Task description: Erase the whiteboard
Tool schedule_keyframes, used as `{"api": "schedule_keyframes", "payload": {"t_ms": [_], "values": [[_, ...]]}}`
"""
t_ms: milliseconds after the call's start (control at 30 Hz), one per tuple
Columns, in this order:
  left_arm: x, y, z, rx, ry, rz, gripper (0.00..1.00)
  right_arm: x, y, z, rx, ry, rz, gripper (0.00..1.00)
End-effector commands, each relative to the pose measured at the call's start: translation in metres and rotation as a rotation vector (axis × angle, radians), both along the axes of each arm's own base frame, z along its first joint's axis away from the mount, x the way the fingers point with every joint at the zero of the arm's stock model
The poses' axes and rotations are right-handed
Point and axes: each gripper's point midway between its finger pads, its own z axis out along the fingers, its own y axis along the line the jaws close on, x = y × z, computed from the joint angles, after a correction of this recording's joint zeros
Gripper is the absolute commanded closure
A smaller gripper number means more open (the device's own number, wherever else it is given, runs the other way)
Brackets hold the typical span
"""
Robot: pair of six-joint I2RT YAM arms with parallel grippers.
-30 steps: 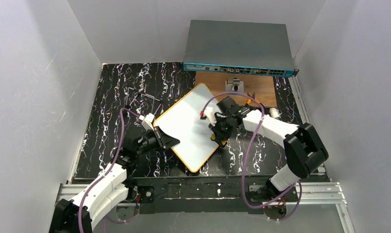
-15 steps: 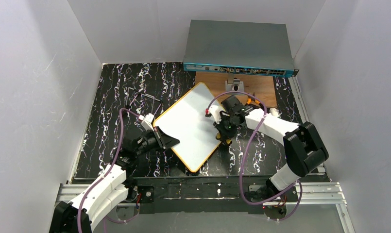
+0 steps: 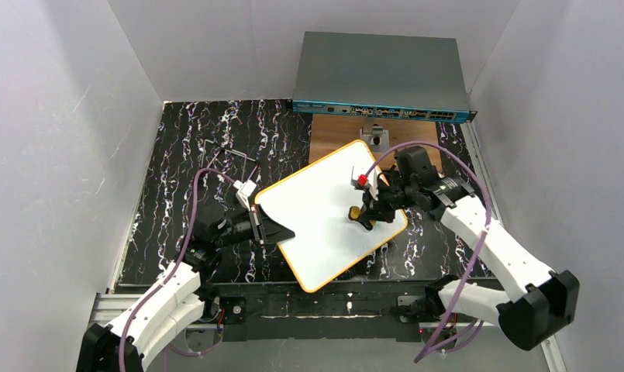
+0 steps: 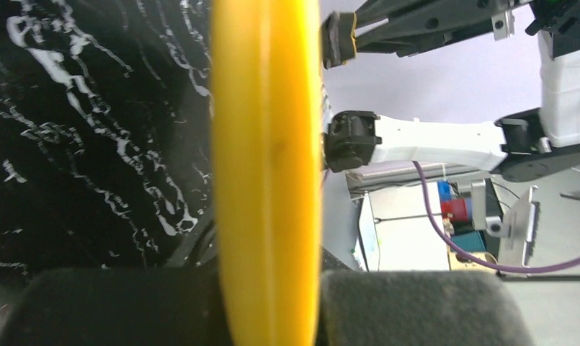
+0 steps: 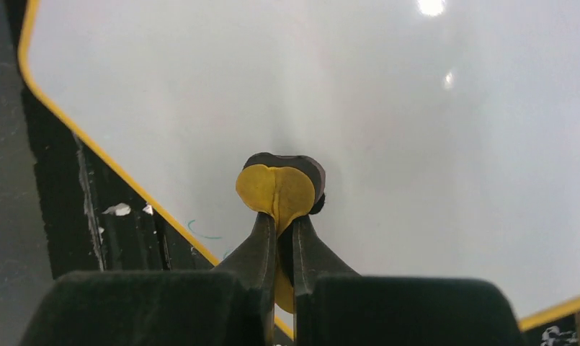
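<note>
Whiteboard (image 3: pixel 324 217) was held up, skewed, over the black marbled table (image 3: pixel 184 155), just in front of the grey switch box (image 3: pixel 382 74). The corner toward the box overlapped the brown wooden board (image 3: pixel 336 128). The surface read as clean white in the top view. The right wrist view showed what looked like a faint blue-green trace just inside the orange rim, hard to confirm.

Left gripper (image 3: pixel 274 231) was clamped tight on the board's rim, on the side away from the switch box, holding it up. Right gripper (image 5: pixel 281 223) had its jaws closed narrow on a small yellow-and-black eraser (image 5: pixel 279 184). The eraser's dark face was pressed on the white surface, on the end farther from the box.

Step judged: wiping, likely late passes, most of the writing gone. The next move probably called for dragging the eraser over that rim-side trace with pressure kept on. The left grip would need to hold so the board didn't slide.
</note>
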Motion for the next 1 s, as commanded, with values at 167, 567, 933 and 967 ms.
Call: {"api": "schedule_keyframes", "payload": {"t_ms": [167, 567, 933, 967], "values": [[0.019, -0.018, 0.056, -0.108, -0.162, -0.065, 1.0, -0.059, -0.019, -0.049, -0.053, -0.047, 0.295, 0.99], [0.037, -0.029, 0.013, 0.007, -0.052, -0.125, 1.0, -0.031, 0.013, -0.091, -0.203, -0.459, 0.465, 0.99], [0.032, -0.028, -0.006, 0.074, -0.004, -0.181, 1.0, -0.026, -0.015, -0.128, -0.421, -0.59, 0.572, 0.99], [0.031, -0.028, -0.007, 0.079, -0.003, -0.189, 1.0, -0.026, -0.024, -0.135, -0.448, -0.593, 0.571, 0.99]]}}
